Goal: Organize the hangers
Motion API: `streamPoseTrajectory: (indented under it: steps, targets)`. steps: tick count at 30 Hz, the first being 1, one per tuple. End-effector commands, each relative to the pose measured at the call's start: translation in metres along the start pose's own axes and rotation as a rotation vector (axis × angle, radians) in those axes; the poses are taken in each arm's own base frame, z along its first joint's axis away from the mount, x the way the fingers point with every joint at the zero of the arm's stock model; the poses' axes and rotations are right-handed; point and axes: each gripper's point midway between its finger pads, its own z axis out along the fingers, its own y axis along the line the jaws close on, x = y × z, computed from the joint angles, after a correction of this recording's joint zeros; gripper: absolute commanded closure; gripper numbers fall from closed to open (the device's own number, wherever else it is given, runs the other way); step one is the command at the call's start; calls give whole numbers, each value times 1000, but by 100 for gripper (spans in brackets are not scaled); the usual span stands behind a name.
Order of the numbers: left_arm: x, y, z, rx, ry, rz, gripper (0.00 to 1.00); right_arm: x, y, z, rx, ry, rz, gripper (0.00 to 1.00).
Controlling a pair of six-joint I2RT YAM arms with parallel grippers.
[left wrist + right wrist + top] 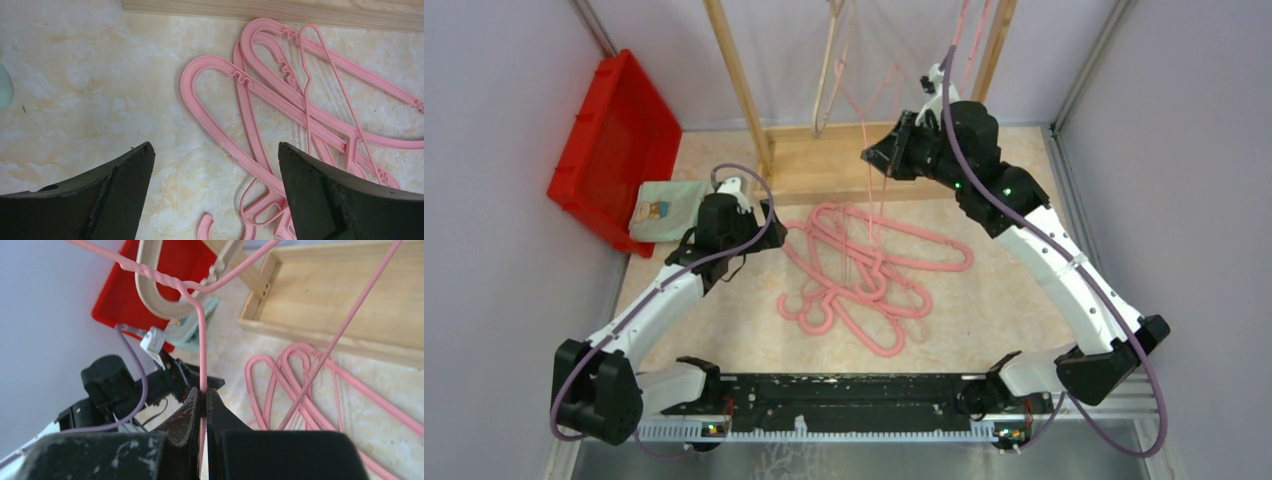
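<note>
If aloft, right tool [203,394] around hanger [202,340].

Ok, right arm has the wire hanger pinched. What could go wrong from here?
1. The right gripper holds the thin pink wire hanger by one slim wire, so it may swivel or slip in the jaws.
2. The beige plastic hanger hangs close by and could snag it.
3. The pile of pink hangers below the open left gripper is interlocked; lifting one may drag others.
</note>
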Motion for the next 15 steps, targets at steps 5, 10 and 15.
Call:
streamPoseTrajectory:
  steps: [5,10,15]
  targets:
    - [-23,-10,-2,26,-58,16,2,-86,-3,13,-75,-239,47,100]
    - [-22,-8,-1,19,-57,20,2,-130,-12,22,-106,-329,50,100]
    - [-21,-7,2,11,-51,20,2,-168,-4,24,-172,-405,29,100]
